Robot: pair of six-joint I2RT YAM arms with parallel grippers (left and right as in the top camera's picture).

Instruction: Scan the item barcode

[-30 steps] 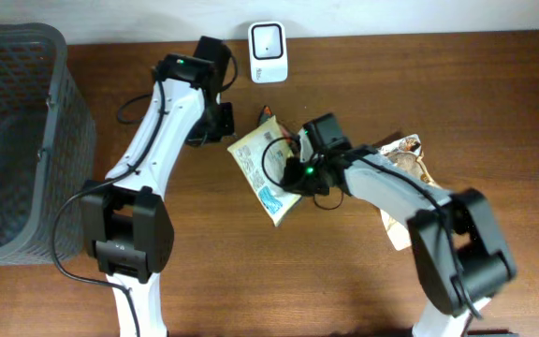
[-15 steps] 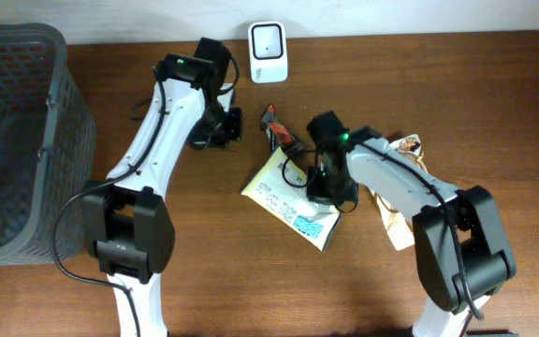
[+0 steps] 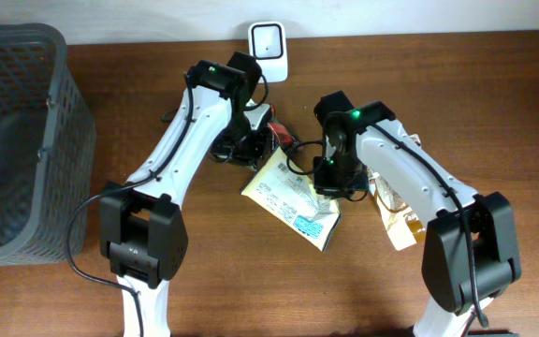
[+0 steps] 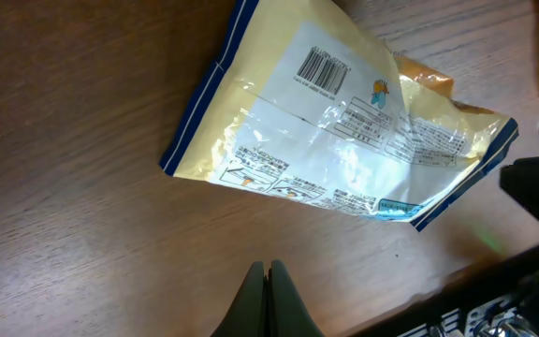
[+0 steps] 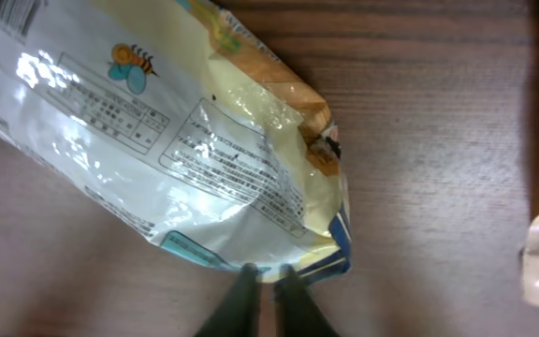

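Barcode (image 4: 324,68) faces up on the snack bag (image 3: 293,201), which lies flat on the counter (image 3: 494,94), apart from the scanner (image 3: 268,42) at the far edge. I judge the code is not yet presented to its window. My left hand (image 4: 269,276) hovers pressed together and empty, the bag just beyond its tips. My right hand (image 5: 263,279) is pressed together at the bag's blue corner seam. Whether it pinches film there I cannot tell.

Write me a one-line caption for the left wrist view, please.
Shut left gripper poised over the wooden table, short of a yellow snack bag lying with its barcode facing up.
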